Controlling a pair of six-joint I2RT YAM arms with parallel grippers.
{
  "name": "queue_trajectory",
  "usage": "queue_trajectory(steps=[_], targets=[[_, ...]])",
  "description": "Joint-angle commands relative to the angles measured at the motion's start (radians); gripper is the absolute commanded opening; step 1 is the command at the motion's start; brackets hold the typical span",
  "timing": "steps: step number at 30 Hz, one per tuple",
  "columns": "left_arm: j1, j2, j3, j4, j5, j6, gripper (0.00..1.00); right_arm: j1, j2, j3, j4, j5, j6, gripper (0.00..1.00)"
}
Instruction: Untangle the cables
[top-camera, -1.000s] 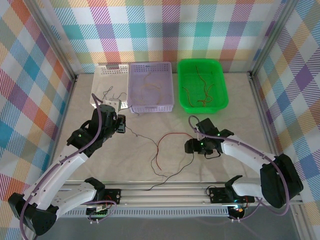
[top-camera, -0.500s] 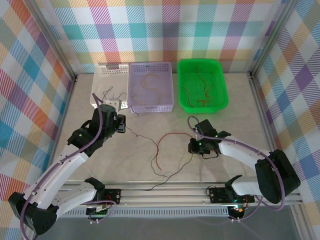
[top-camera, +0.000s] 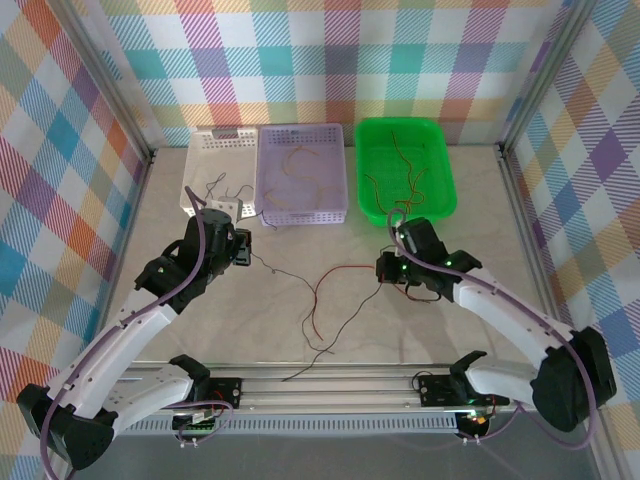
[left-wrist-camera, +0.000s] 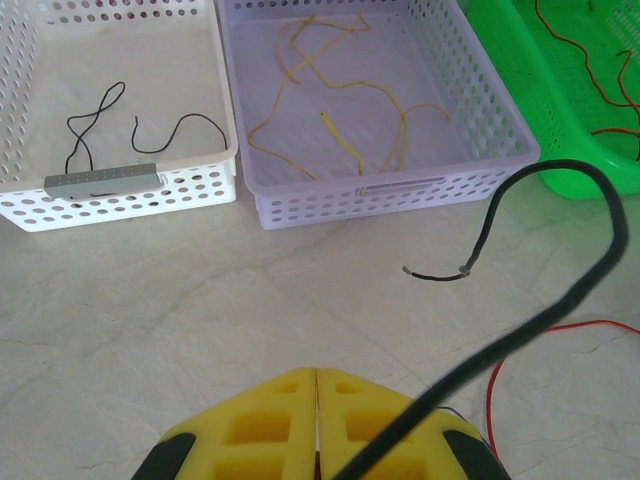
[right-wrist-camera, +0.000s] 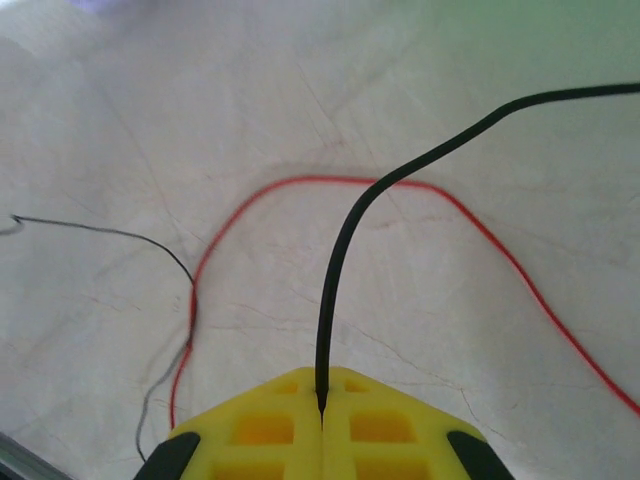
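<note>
A red cable (top-camera: 318, 290) and thin black cables (top-camera: 322, 345) lie crossed on the table between the arms. My left gripper (top-camera: 247, 256) is shut. A black cable (left-wrist-camera: 560, 300) runs from its yellow fingers (left-wrist-camera: 270, 420) and loops over the table toward the baskets. My right gripper (top-camera: 382, 272) is shut on a black cable (right-wrist-camera: 335, 290), pinched at the seam of its fingertips (right-wrist-camera: 322, 378). The cable rises away to the right. The red cable (right-wrist-camera: 300, 182) arcs on the table just beyond, crossing another black strand (right-wrist-camera: 150, 245) at the left.
Three baskets stand along the back. A white basket (top-camera: 195, 165) holds black cables, a lilac basket (top-camera: 270, 170) holds yellow ones, and a green basket (top-camera: 440, 165) holds red and orange ones. A metal rail (top-camera: 330, 385) runs along the near edge.
The right gripper has closed on the black cable and moved back and slightly left, dragging that cable's near part with it. The left arm has stayed put.
</note>
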Motion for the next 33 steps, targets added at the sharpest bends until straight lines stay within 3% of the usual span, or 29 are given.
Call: queue_trajectory(steps=[1, 12, 20, 24, 33], targets=[[0.003, -0.003, -0.011, -0.002, -0.015, 0.017, 0.00, 0.003, -0.095, 0.092, -0.067, 0.080, -0.037, 0.00], [0.003, -0.004, -0.008, -0.001, -0.015, 0.018, 0.00, -0.007, -0.170, 0.359, -0.209, 0.175, -0.126, 0.00], [0.003, -0.050, -0.016, 0.027, -0.027, 0.023, 0.00, -0.009, -0.166, 0.205, -0.071, 0.280, -0.172, 0.00], [0.003, -0.077, 0.023, 0.017, -0.022, 0.011, 0.00, -0.011, -0.123, 0.133, -0.004, 0.264, -0.178, 0.00], [0.003, -0.073, 0.258, -0.074, -0.016, -0.003, 0.00, -0.026, -0.009, 0.032, 0.073, 0.254, -0.156, 0.00]])
